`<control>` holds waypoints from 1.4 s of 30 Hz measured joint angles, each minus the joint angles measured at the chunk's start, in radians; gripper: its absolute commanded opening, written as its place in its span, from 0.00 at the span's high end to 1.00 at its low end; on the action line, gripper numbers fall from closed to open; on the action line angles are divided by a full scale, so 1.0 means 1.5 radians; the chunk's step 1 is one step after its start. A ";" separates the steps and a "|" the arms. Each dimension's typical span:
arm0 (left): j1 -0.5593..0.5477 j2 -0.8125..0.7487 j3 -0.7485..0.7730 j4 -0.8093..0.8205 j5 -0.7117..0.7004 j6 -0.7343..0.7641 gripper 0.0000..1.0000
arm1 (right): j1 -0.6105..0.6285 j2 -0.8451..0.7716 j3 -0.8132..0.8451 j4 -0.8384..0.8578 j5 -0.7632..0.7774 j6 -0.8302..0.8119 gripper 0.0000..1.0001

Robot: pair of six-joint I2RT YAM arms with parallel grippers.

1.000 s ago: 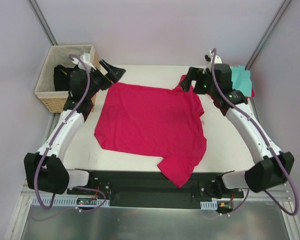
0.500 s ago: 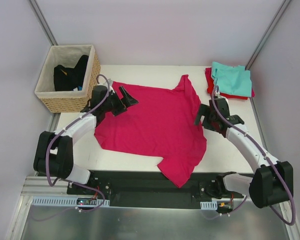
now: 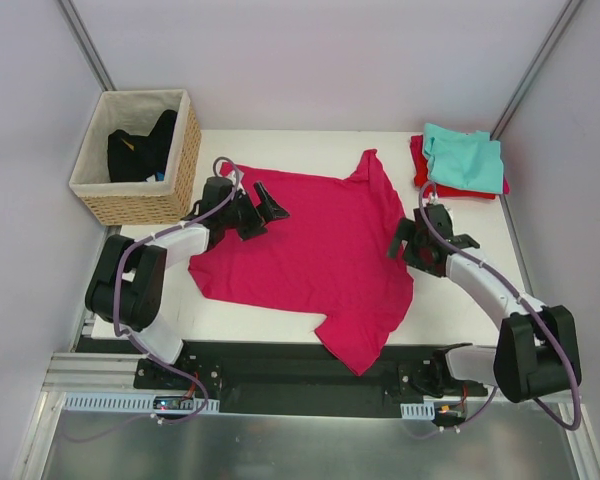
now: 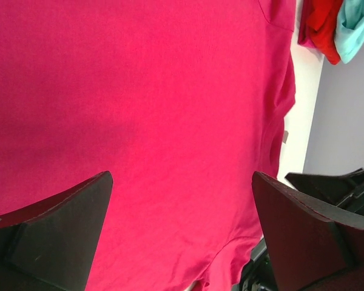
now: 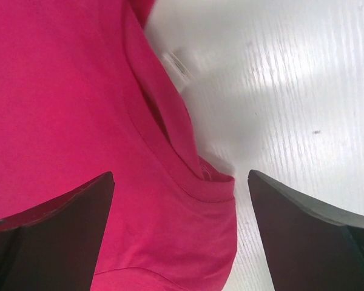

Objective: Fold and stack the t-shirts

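Listing by clock face on the overhead view, with 12 o'clock at the edge farthest from the arm bases.

1. Large magenta-pink cotton short-sleeved t-shirt (image 3: 310, 255) (image 4: 139, 121) (image 5: 60, 121). It lay spread open and mostly flat across the middle of the white desk (image 3: 460, 310) (image 5: 291, 91), with its hem toward 9 o'clock and its neck toward 3 o'clock. One sleeve pointed to 12 o'clock. The other reached 6 o'clock and draped over the near desk edge onto the black mounting rail (image 3: 280, 365). A small white neck label (image 5: 176, 65) showed at the collar, beside bare desk.

2. Teal cotton t-shirt (image 3: 467, 160) (image 4: 359, 21). It was folded and rested on top of item 3 at the 1 o'clock corner of the desk.

3. Red cotton t-shirt (image 3: 418, 165) (image 4: 318, 27). It was folded beneath the teal one, with its edges showing on the 9 o'clock and 6 o'clock sides.

4. Woven wicker basket (image 3: 135, 205) with a pale lining. It stood at 10 o'clock, just beside the desk's left edge, with dark cloth items (image 3: 140, 150) inside.

5. Left arm (image 3: 165, 245). It reached to the 10 o'clock part of item 1. The left jaws were spread wide, released and grasping nothing, low over the pink cloth. They did not touch it.

6. Right arm (image 3: 485, 285). It reached to the 3 o'clock edge of item 1. The right jaws were spread wide and released, with nothing held. They straddled the collar, one finger over pink cloth and the other over bare desk.
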 measured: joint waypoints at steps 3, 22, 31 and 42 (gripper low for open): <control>0.000 0.000 0.000 -0.010 -0.008 0.002 0.01 | 0.000 -0.002 -0.037 0.001 -0.001 0.018 0.04; 0.000 -0.195 -0.075 -0.142 -0.113 0.042 0.02 | 0.021 -0.128 -0.185 -0.017 -0.033 0.093 0.21; 0.000 -0.201 -0.083 -0.165 -0.126 0.045 0.02 | 0.037 -0.127 -0.190 0.005 -0.042 0.108 0.27; 0.000 -0.312 -0.105 -0.215 -0.142 0.053 0.04 | 0.296 -0.199 -0.158 -0.066 0.022 0.159 0.18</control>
